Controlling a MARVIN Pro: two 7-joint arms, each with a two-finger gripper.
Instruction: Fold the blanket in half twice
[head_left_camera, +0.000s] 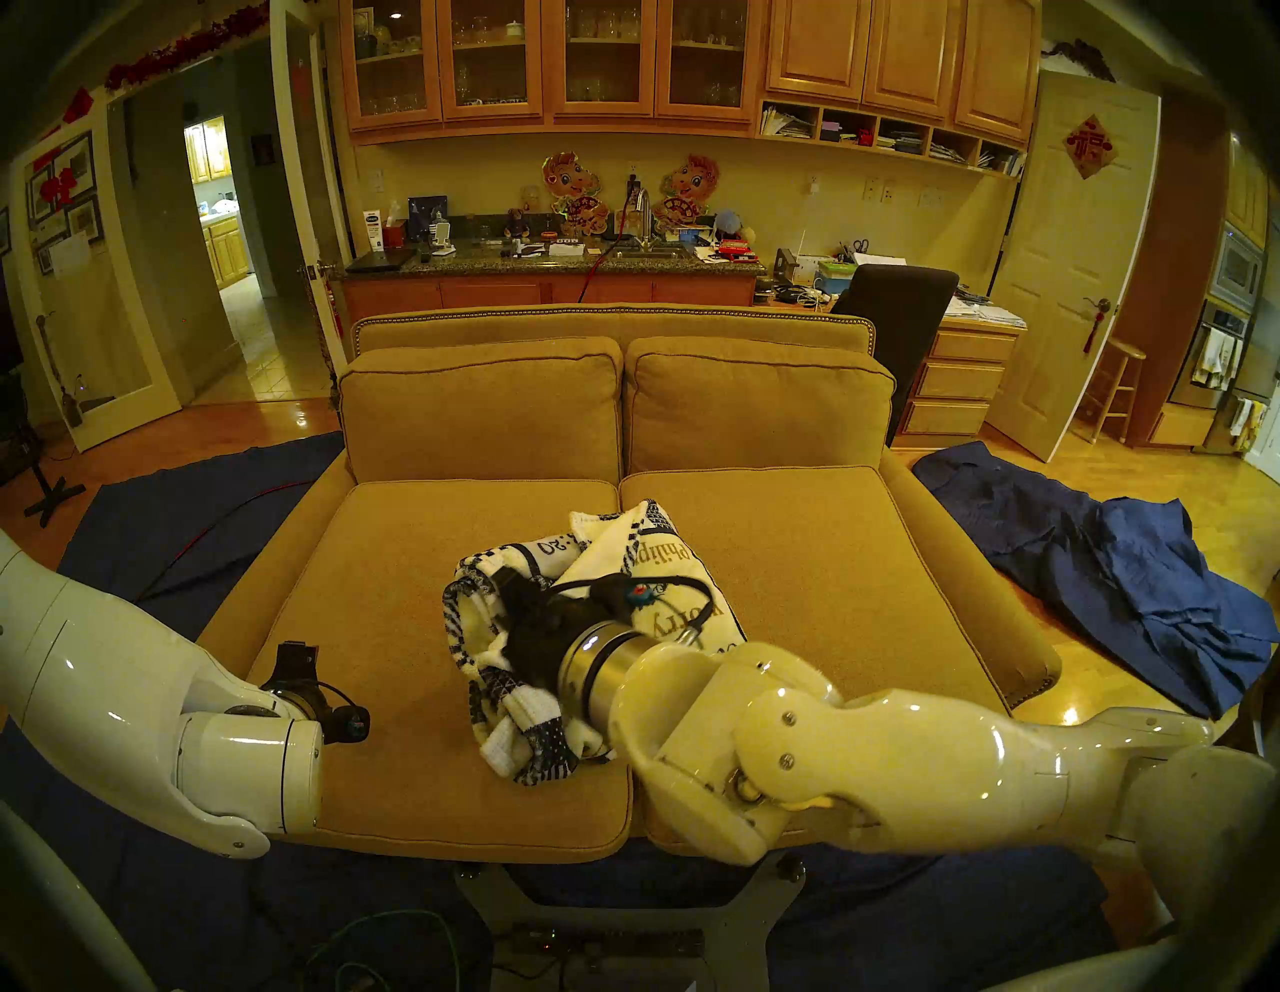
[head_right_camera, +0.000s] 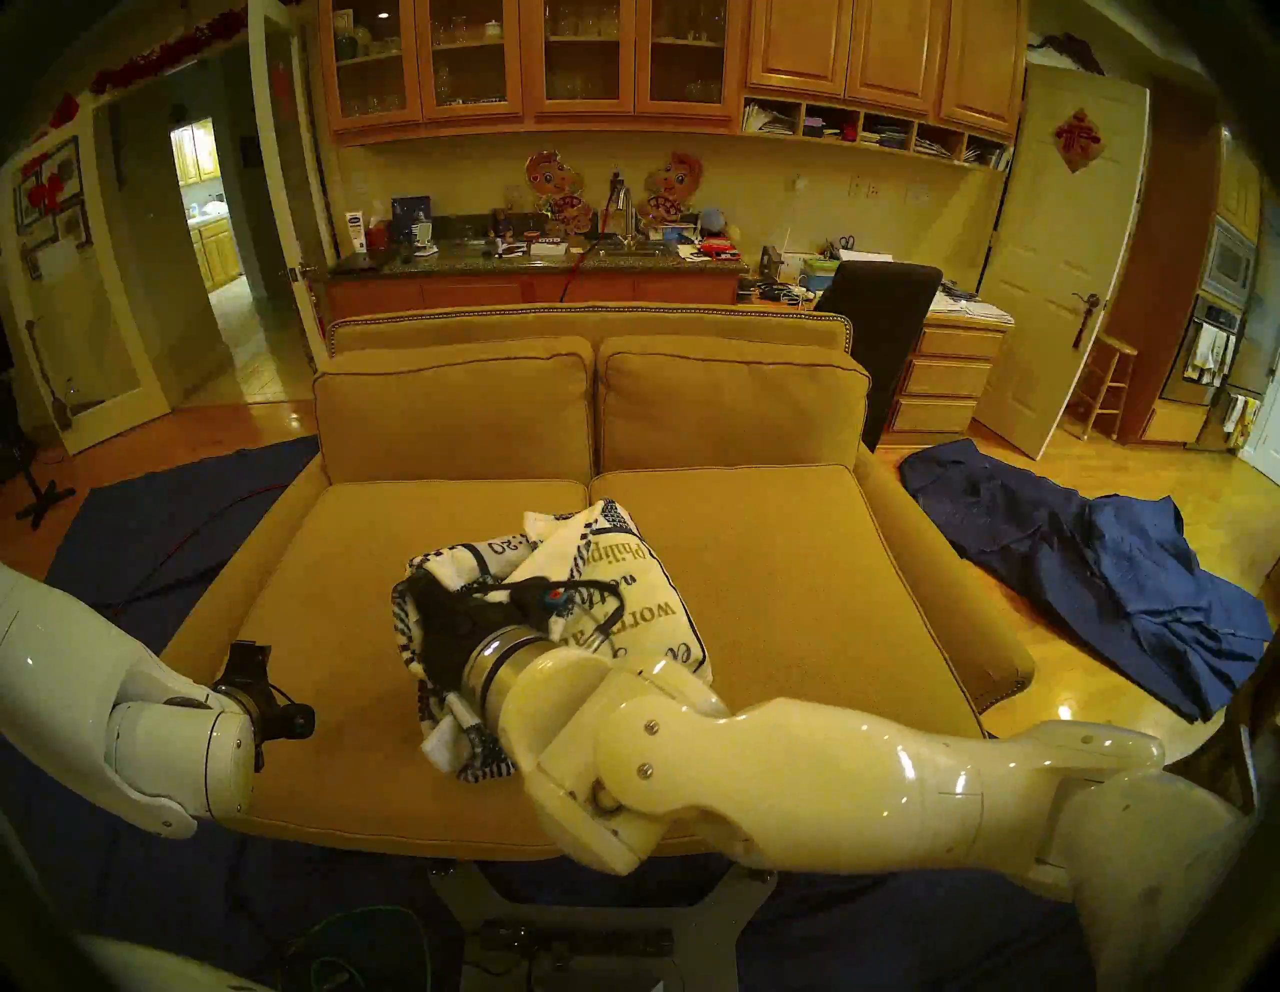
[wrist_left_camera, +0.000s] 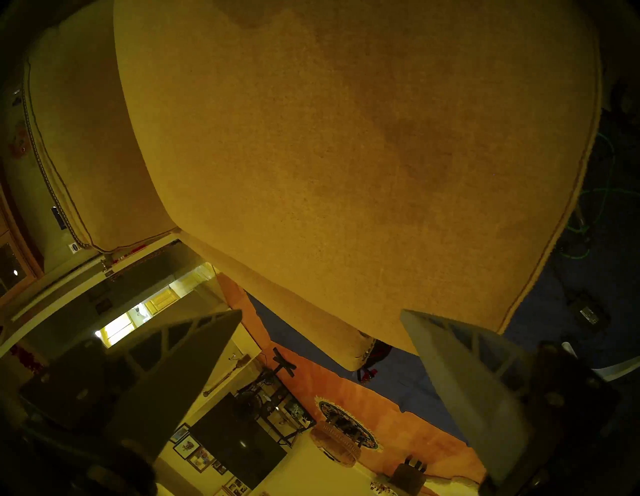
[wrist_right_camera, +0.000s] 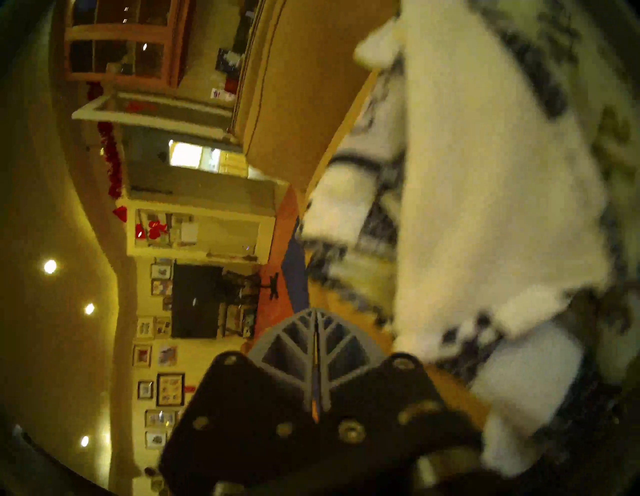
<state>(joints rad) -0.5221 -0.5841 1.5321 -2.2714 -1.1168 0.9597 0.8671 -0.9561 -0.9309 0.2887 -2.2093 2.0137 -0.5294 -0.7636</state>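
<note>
The blanket (head_left_camera: 596, 623) was bunched in a heap on the middle of the sofa (head_left_camera: 831, 589). The right gripper (wrist_right_camera: 316, 346) was pressed shut with nothing seen between its fingers, and the left gripper (wrist_left_camera: 320, 381) was spread wide over bare cushion. A fold could be spoiled because no edge was held and the cloth was still crumpled.

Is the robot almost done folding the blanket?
Not yet. The blanket is a crumpled heap on the sofa, with no neat fold showing. The right pincer is shut over the heap; no cloth shows between its tips. The left pincer is open and empty. Both folds are left.
</note>
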